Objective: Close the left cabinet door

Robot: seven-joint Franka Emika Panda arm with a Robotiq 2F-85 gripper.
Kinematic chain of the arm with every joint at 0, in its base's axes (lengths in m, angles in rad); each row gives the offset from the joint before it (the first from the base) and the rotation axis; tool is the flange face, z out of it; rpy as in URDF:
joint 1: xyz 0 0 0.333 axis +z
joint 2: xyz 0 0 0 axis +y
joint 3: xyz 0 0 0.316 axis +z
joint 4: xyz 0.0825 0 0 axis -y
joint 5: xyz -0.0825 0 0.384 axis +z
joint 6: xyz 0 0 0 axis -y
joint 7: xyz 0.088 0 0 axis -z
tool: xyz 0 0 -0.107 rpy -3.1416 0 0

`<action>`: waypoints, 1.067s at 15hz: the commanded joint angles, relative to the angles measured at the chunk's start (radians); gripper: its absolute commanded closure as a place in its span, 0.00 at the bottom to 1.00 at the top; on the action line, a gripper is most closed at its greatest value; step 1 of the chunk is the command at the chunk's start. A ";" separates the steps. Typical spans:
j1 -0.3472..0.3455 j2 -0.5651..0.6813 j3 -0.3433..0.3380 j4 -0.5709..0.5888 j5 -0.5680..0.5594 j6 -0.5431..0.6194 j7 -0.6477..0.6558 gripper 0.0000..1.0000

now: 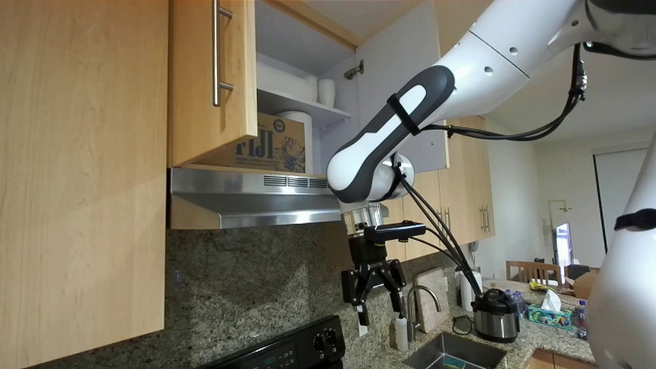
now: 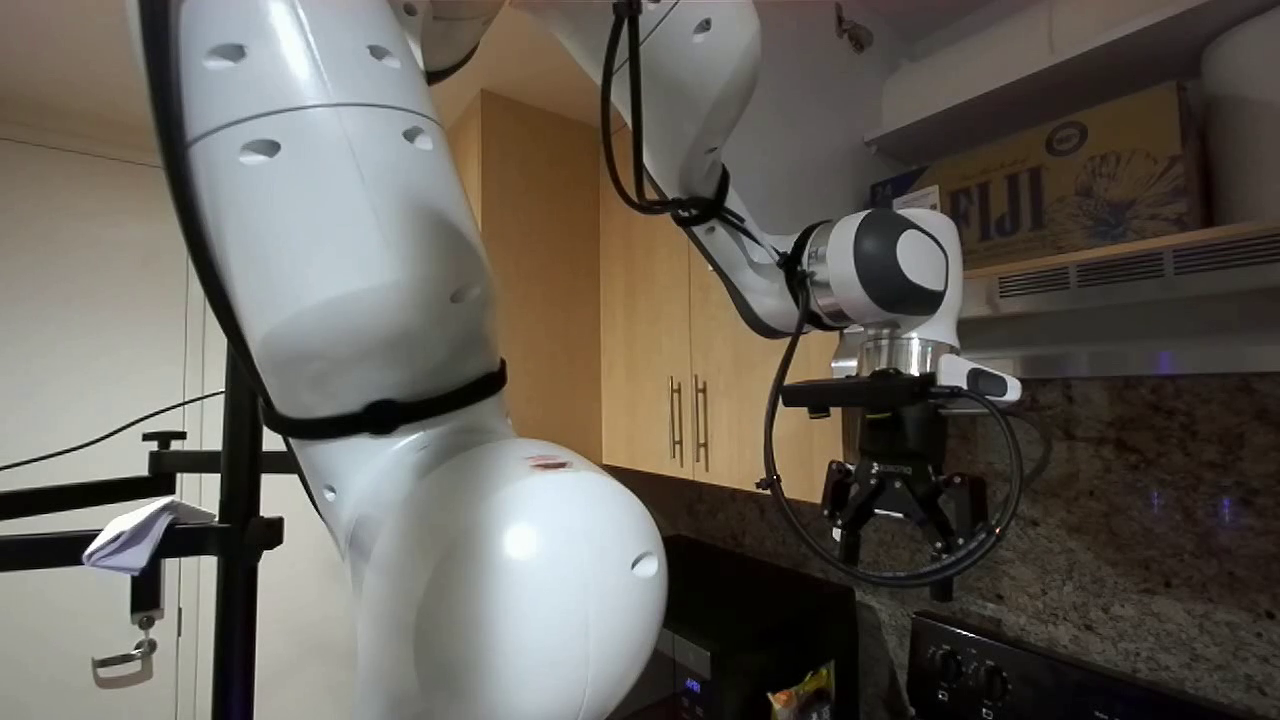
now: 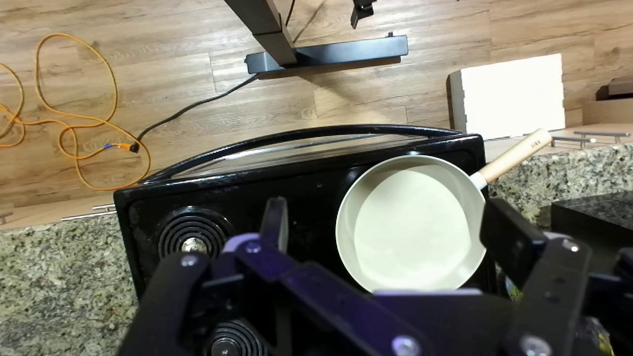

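The left cabinet door [image 1: 202, 128] is a light-maple panel with a slim vertical metal bar handle [image 1: 216, 56]. It stands open at the upper left in an exterior view, with the cabinet's shelves showing beside it. It is out of view in the wrist view, and I do not see it in the exterior view from the arm's base side. My gripper [image 1: 382, 311] hangs pointing down, lower than the door and to its right, apart from it. The gripper's fingers are spread with nothing between them; this also shows in an exterior view [image 2: 897, 568] and the wrist view [image 3: 390, 222].
The matching door, open with its grey-white inner face [image 1: 389, 56], stands behind the arm. A range hood [image 1: 256, 200] sits under the cabinet, which holds a FIJI box [image 1: 271, 146]. A tall wood panel [image 1: 82, 169] fills the left. Below are the stove [image 3: 306, 198] and a pan [image 3: 410, 227].
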 commanded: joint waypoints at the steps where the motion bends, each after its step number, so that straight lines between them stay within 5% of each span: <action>1: -0.003 0.000 0.002 0.001 0.001 -0.001 -0.001 0.00; 16: 0.038 -0.252 0.042 -0.097 -0.011 -0.008 -0.013 0.00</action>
